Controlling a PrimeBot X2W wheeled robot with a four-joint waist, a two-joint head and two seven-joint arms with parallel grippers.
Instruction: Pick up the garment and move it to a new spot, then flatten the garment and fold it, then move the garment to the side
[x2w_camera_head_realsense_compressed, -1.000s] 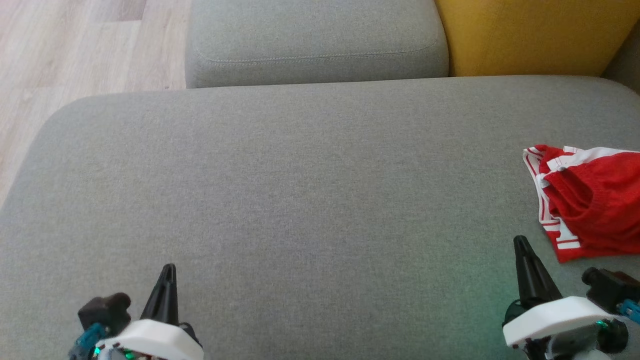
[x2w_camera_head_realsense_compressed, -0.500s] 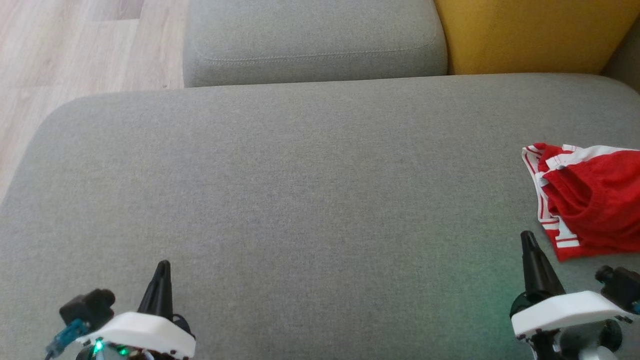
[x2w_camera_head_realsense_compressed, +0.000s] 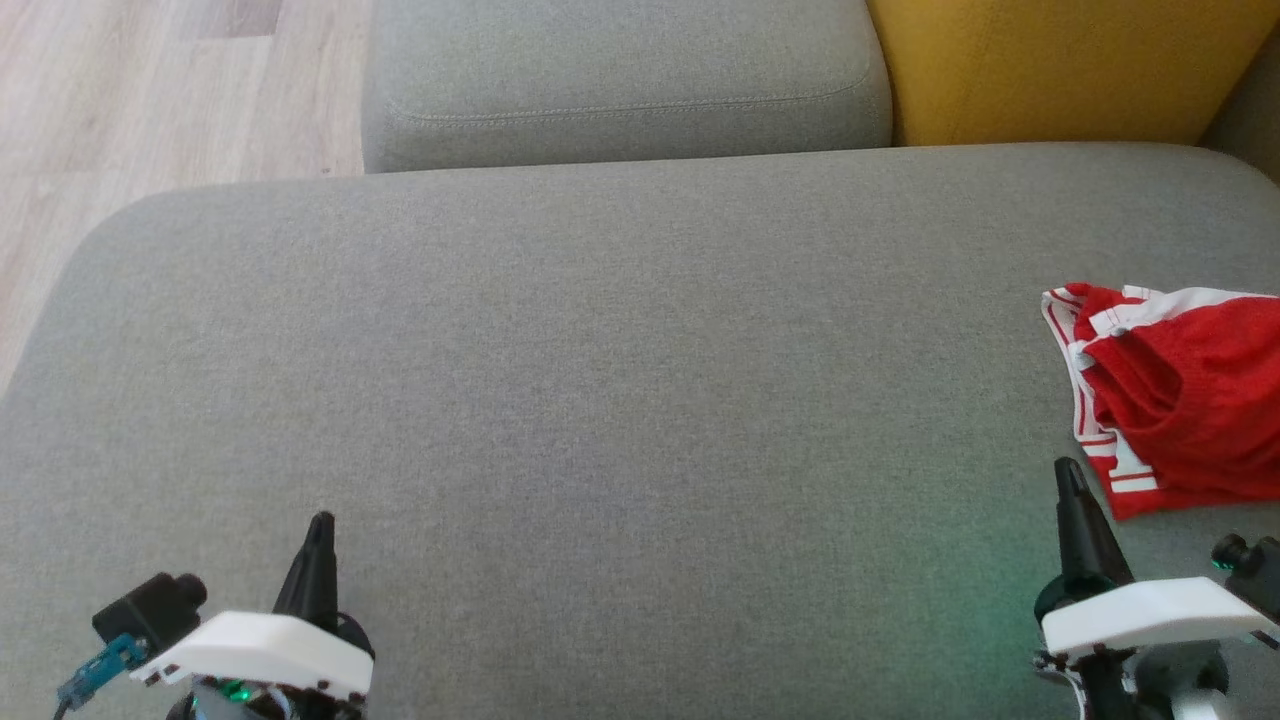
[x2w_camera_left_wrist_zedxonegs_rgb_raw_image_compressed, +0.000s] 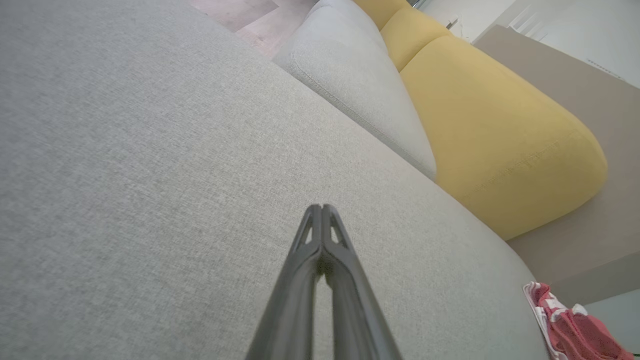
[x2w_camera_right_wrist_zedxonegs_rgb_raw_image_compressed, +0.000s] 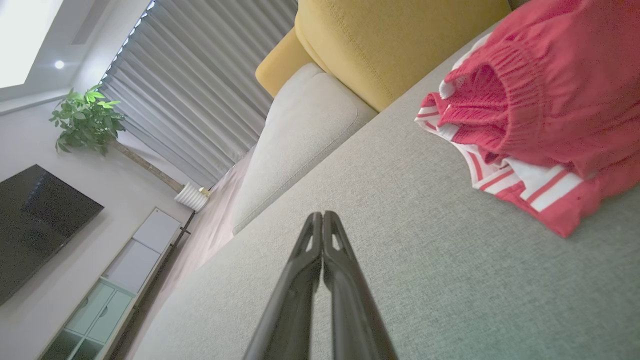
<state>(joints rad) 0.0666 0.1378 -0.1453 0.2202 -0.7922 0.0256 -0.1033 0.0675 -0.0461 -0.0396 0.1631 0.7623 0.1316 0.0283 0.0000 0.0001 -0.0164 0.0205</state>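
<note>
Head view: left hand (x2w_camera_head_realsense_compressed: 320, 522), lower left, fingers pressed together, holding nothing, above the grey woven sofa seat cushion (x2w_camera_head_realsense_compressed: 640, 400). Right hand (x2w_camera_head_realsense_compressed: 1068, 470), lower right, also closed and empty. Red knit garment with white-striped trim (x2w_camera_head_realsense_compressed: 1190, 400) lies crumpled at the right edge, near the right hand's tip, apart from it. Mustard-yellow fabric cushion (x2w_camera_head_realsense_compressed: 1060, 70) upper right.

Left wrist view: garment (x2w_camera_left_wrist_zedxonegs_rgb_raw_image_compressed: 570, 325) in the lower right corner, well apart from the closed fingers.

Right wrist view: garment (x2w_camera_right_wrist_zedxonegs_rgb_raw_image_compressed: 540, 90) upper right, ribbed waistband visible. At left: dark flat television (x2w_camera_right_wrist_zedxonegs_rgb_raw_image_compressed: 35, 225), leafy green plant (x2w_camera_right_wrist_zedxonegs_rgb_raw_image_compressed: 85, 120), grey pleated curtains (x2w_camera_right_wrist_zedxonegs_rgb_raw_image_compressed: 200, 85).

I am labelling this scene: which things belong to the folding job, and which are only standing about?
Job: red garment; grey seat cushion; left gripper and right gripper, jaws shut.
Not the job: yellow cushion; grey back cushion; potted plant; television.
</note>
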